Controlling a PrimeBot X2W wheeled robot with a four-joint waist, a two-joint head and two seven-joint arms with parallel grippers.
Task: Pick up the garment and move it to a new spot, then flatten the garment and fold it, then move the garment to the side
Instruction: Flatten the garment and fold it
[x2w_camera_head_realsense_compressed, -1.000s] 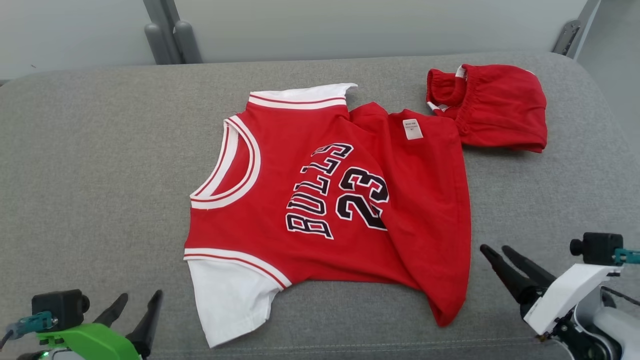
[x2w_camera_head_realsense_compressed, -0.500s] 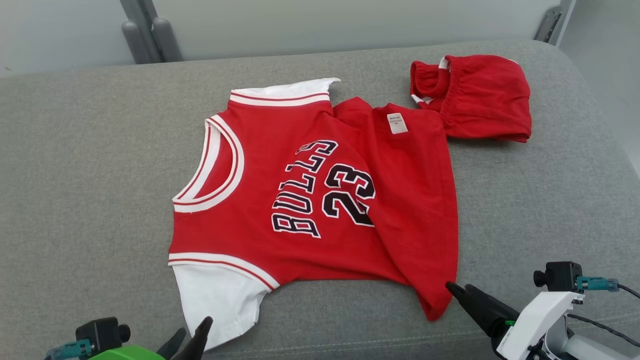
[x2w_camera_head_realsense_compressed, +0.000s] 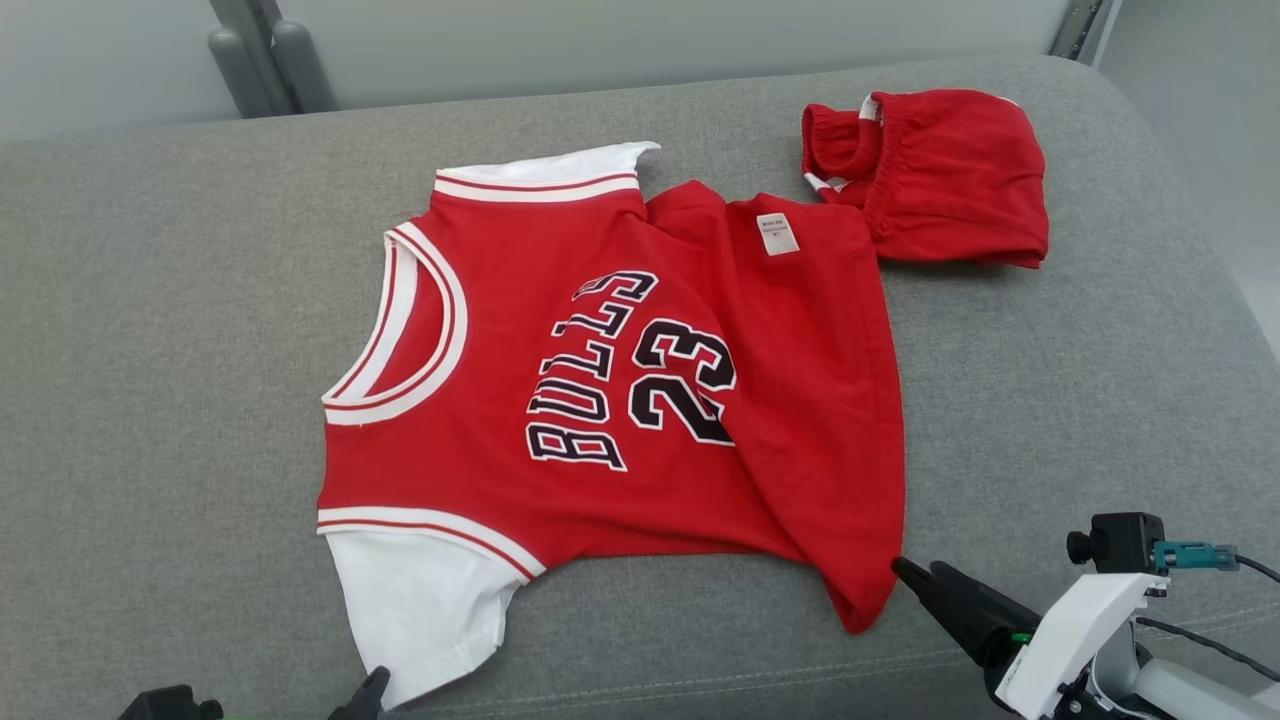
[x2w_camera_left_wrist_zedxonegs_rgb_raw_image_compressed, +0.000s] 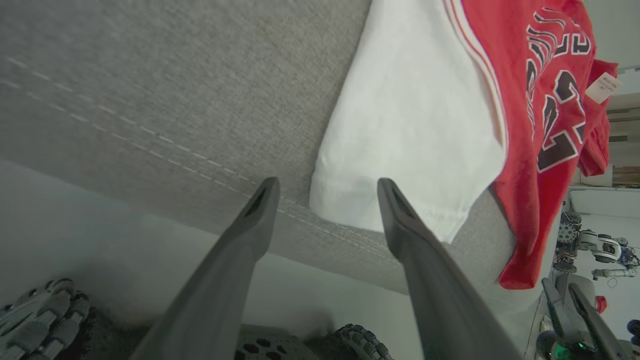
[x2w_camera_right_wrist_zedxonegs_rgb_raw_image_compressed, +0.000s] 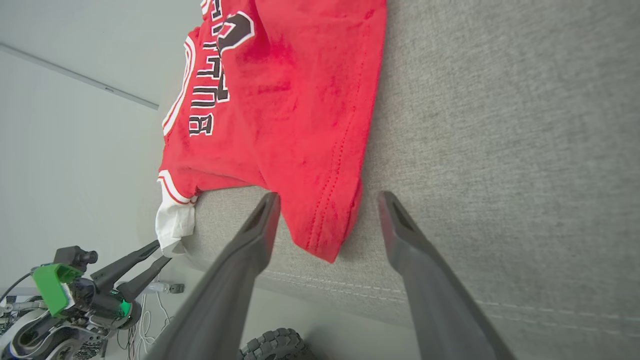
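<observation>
The left gripper (x2w_camera_left_wrist_zedxonegs_rgb_raw_image_compressed: 325, 185) stands wide open and holds nothing. The white sleeve (x2w_camera_left_wrist_zedxonegs_rgb_raw_image_compressed: 415, 125) of the garment (x2w_camera_head_realsense_compressed: 610, 400) lies just ahead of its tips, and one finger crosses the sleeve's hem. A second ago this gripper sat well off to the side of the sleeve. It has since closed in, so the head view catches just a dark fingertip of it (x2w_camera_head_realsense_compressed: 370, 692) at the sleeve's lower edge.

The right gripper (x2w_camera_right_wrist_zedxonegs_rgb_raw_image_compressed: 327, 197) is also spread wide and holds nothing, with the red hem corner (x2w_camera_right_wrist_zedxonegs_rgb_raw_image_compressed: 325, 235) lying between its fingers. A second ago it was well apart from that corner, and now its tips (x2w_camera_head_realsense_compressed: 918, 572) are just beside it.

The garment lies spread on the grey cushion (x2w_camera_head_realsense_compressed: 150, 350), print upward, as before. The red shorts (x2w_camera_head_realsense_compressed: 940, 180) lie beyond its far corner. The camera has shifted, not the cloth.
</observation>
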